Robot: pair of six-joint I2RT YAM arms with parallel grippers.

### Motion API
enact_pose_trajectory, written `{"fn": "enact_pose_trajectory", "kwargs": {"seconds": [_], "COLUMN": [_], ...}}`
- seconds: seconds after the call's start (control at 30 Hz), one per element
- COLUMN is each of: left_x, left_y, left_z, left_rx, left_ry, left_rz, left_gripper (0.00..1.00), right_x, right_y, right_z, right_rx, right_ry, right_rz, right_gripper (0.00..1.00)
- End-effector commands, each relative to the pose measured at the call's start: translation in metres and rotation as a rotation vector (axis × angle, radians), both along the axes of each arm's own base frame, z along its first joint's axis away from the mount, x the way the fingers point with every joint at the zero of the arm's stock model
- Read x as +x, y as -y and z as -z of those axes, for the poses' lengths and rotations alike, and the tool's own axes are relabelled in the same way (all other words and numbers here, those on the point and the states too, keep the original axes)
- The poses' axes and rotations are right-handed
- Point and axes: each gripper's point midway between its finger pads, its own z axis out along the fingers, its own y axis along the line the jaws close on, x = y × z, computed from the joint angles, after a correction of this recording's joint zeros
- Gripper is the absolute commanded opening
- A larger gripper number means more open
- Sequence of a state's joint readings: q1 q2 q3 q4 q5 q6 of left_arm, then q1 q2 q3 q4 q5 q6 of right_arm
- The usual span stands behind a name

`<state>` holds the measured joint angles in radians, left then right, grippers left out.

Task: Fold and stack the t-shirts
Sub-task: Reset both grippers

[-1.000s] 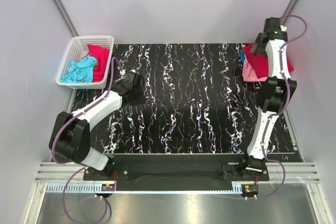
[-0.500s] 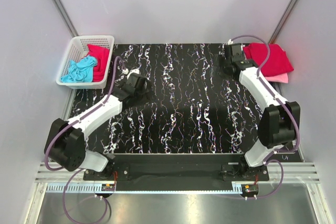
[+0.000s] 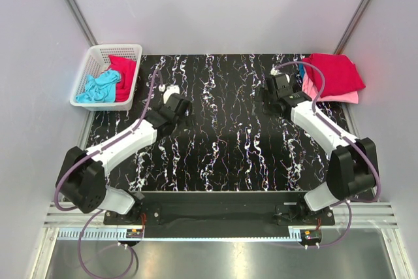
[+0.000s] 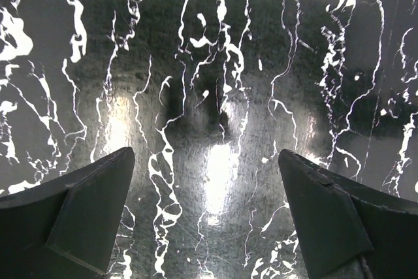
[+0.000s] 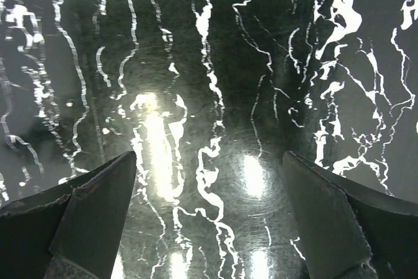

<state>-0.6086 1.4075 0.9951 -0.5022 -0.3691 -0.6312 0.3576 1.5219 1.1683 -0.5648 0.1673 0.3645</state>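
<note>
Folded t-shirts lie stacked at the back right corner, a crimson red one [image 3: 334, 75] on top of a light pink one [image 3: 348, 98] and a blue one. A turquoise t-shirt [image 3: 98, 87] and a red one [image 3: 124, 71] lie crumpled in the white basket [image 3: 99, 51] at the back left. My left gripper [image 3: 181, 114] hangs over the bare table left of centre, open and holding nothing [image 4: 206, 161]. Just left of the stack, my right gripper [image 3: 266, 93] is also open and holds nothing [image 5: 209, 161]. Both wrist views show only marbled tabletop between the fingers [image 4: 91, 207].
The black, white-veined tabletop [image 3: 222, 135] spans the middle between the two arms. Grey walls close in the back and both sides. The basket stands just off the table's back left corner.
My right arm has swung left, off the stack at the back right and out over the table. My left arm has reached further right.
</note>
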Motion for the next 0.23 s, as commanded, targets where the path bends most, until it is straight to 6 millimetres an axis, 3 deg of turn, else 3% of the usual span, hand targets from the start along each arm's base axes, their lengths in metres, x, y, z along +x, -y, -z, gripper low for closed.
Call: {"fn": "enact_pose_trajectory", "kwargs": {"seconds": [0.0, 0.2], "left_x": [0.018, 0.02], "left_y": [0.002, 0.005], "left_z": [-0.025, -0.027], "left_rx": [0.026, 0.035], "left_ry": [0.083, 0.074], "left_rz": [-0.006, 0.003], "left_gripper": [0.99, 0.99], "right_x": [0.002, -0.012], "right_y": [-0.008, -0.022], "right_z": [-0.017, -0.009], "right_rx": [0.032, 0.038], "right_ry": [0.071, 0.056], "right_rz": [0.02, 0.001], "right_gripper": [1.0, 1.0]}}
